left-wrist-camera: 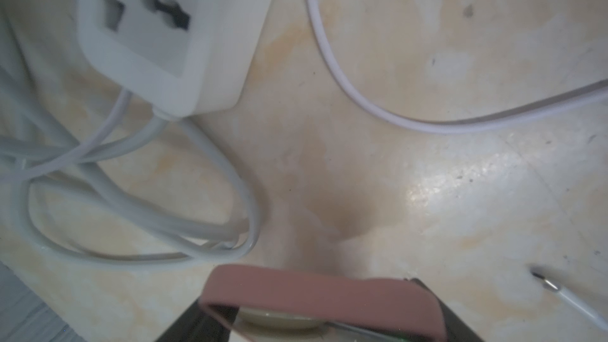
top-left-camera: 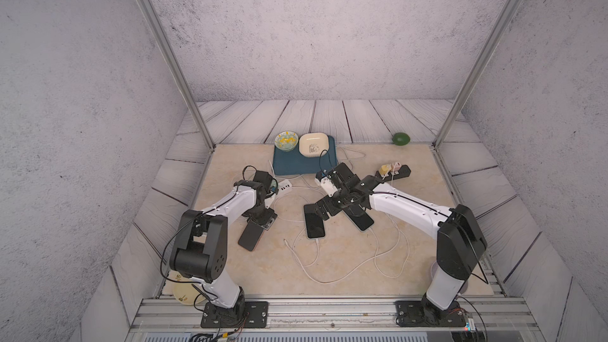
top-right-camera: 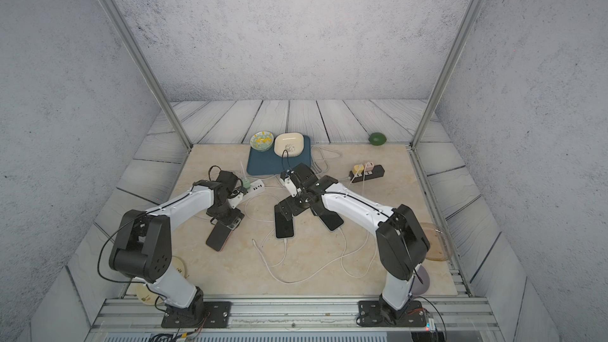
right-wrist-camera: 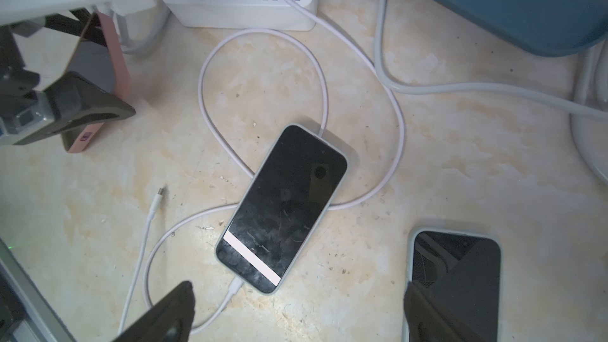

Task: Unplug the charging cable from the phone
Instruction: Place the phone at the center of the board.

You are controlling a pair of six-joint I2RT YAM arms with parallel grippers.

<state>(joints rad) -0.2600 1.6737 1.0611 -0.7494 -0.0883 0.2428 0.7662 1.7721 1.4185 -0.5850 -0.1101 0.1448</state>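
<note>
A black phone in a pale case (top-left-camera: 315,225) (right-wrist-camera: 283,208) lies flat mid-table, with a white charging cable's plug (right-wrist-camera: 235,286) (top-left-camera: 316,240) in its near end. My right gripper (right-wrist-camera: 297,291) (top-left-camera: 339,213) hovers open above that phone, one finger on each side of the plug end, touching nothing. A pink-cased phone (top-left-camera: 251,236) (left-wrist-camera: 312,294) is tilted with its far end raised, and my left gripper (top-left-camera: 261,220) is shut on that end. A loose cable end (top-left-camera: 285,242) (right-wrist-camera: 160,191) lies on the table between the two phones.
A third phone (top-left-camera: 362,222) (right-wrist-camera: 457,278) lies under my right wrist. A white power strip (top-left-camera: 284,185) (left-wrist-camera: 164,34) and cable loops sit behind the phones. Farther back are a blue tray (top-left-camera: 289,166) with two bowls, a black power strip (top-left-camera: 394,172) and a green lime (top-left-camera: 401,139).
</note>
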